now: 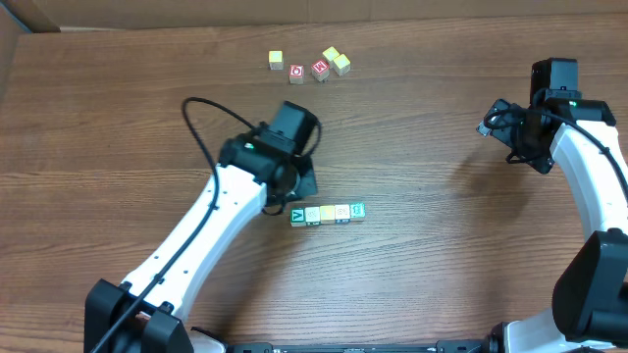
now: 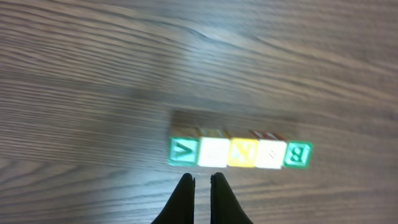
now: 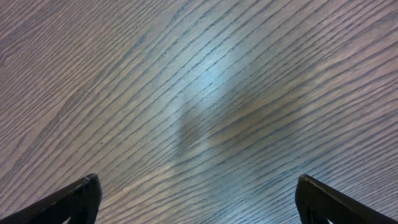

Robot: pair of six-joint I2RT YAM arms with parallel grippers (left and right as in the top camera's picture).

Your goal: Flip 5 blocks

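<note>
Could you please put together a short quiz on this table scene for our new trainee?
1. How many blocks form the row in front of the left hand? A three, B five, C seven.
2. True or false: the right hand is shut on a block.
3. Fill in: in the left wrist view, the green block at the row's left end shows the letter ___.
Key: 1 B; 2 false, it is open above bare table; 3 V.
</note>
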